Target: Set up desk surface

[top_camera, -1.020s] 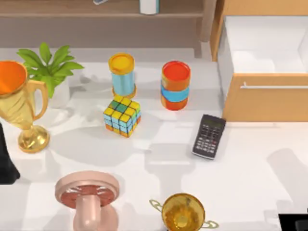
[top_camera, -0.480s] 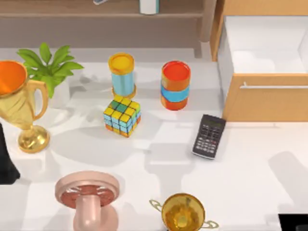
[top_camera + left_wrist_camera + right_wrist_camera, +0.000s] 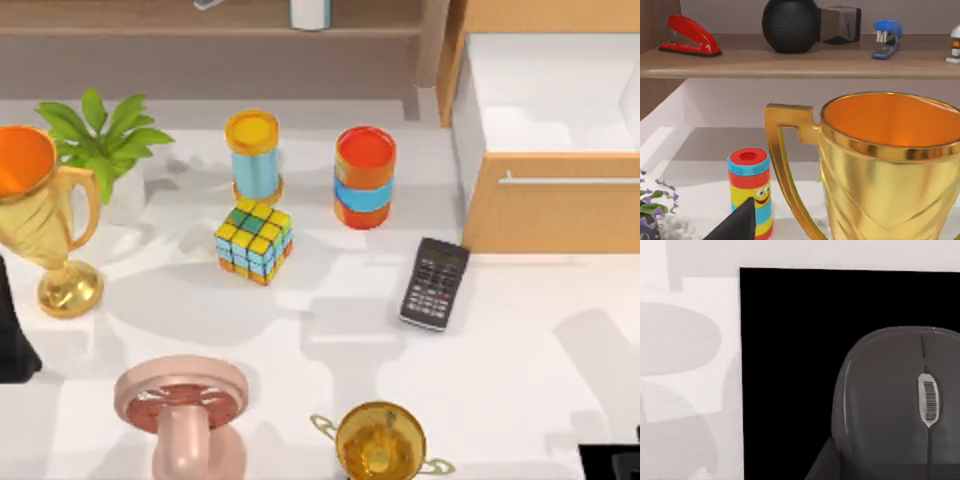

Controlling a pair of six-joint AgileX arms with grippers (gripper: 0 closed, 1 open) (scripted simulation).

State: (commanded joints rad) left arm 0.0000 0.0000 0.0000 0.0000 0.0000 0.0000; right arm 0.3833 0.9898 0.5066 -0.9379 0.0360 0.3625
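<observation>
Nothing has moved on the white desk surface (image 3: 520, 330), which lies under both grippers, so the setup seems paused: the left gripper (image 3: 735, 225) is near the gold cup (image 3: 890, 165), the right gripper (image 3: 822, 465) beside the mouse (image 3: 900, 400), and I cannot tell whether either is open or closed.

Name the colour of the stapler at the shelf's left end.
Red stapler, clearest in the left wrist view.

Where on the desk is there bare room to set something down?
Bare desk surface right of the calculator, below the drawer. A smaller gap lies between the cube and pink stand. The left side and back row are crowded.
</observation>
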